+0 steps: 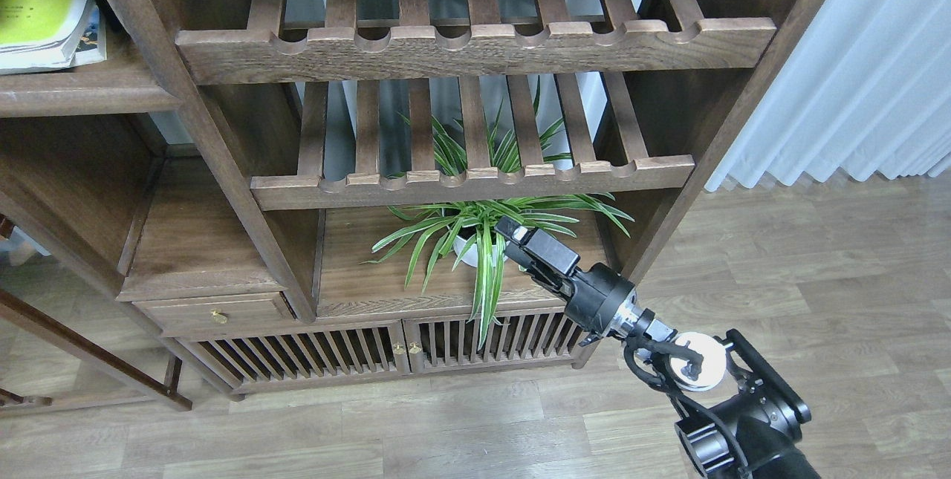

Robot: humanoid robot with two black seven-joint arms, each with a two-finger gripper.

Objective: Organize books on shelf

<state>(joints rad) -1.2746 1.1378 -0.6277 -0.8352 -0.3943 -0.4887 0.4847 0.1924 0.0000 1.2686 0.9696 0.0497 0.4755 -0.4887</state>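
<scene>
The right gripper (513,232) hangs just in front of the potted plant (475,230), can't tell how wide its fingers are, but it's got nothing. The yellow-green book (37,4) lies way up-left of the plant on the solid shelf (82,89)

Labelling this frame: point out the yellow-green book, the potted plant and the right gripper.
yellow-green book (37,4), head view, on its cover.
potted plant (466,250), head view, on its white pot.
right gripper (508,227), head view, at its tip.
</scene>
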